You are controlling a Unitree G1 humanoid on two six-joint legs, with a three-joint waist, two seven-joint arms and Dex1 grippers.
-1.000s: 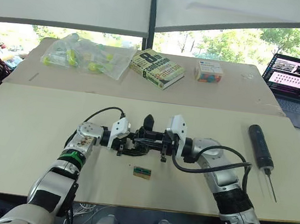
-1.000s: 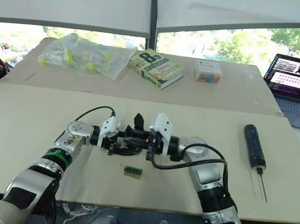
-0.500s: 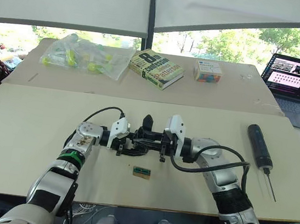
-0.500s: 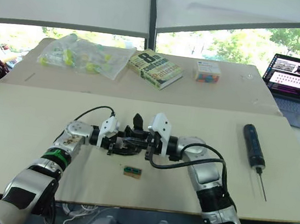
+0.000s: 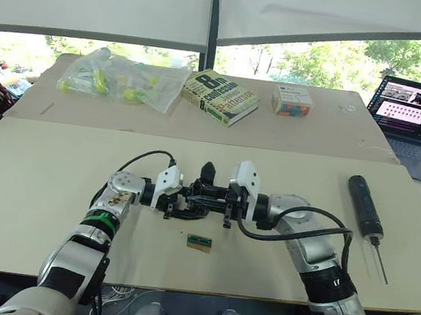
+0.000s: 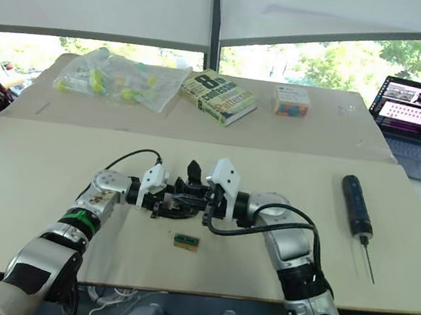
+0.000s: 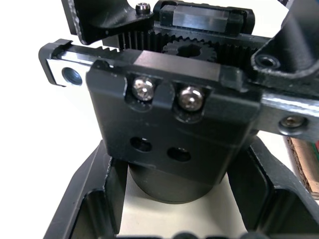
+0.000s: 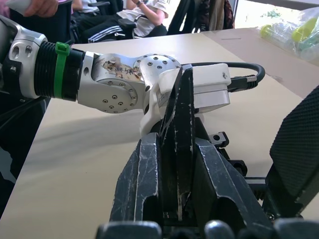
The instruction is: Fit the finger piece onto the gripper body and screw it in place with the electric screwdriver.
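Note:
At the middle of the table my left gripper (image 5: 180, 198) is shut on the gripper body (image 7: 169, 129), a black block with two silvery screws, a toothed rack and a gear. Its fingers (image 7: 84, 199) flank the body's round base. Facing it from the right, my right gripper (image 5: 219, 199) is shut on the finger piece (image 8: 179, 124), a thin tapered black piece standing between the fingers (image 8: 142, 174). It sits right at the gripper body (image 5: 193, 199); I cannot tell whether they touch. The electric screwdriver (image 5: 365, 206) lies on the table far to the right, bit toward the front edge.
A small green-topped block (image 5: 199, 242) lies just in front of the grippers. Along the back are a plastic bag of items (image 5: 120, 79), a book (image 5: 220, 97) and a small box (image 5: 292, 101). A laptop (image 5: 413, 106) stands at the far right.
My right gripper has edged slightly to the left, toward the gripper body. The left gripper and the things on the table have stayed put.

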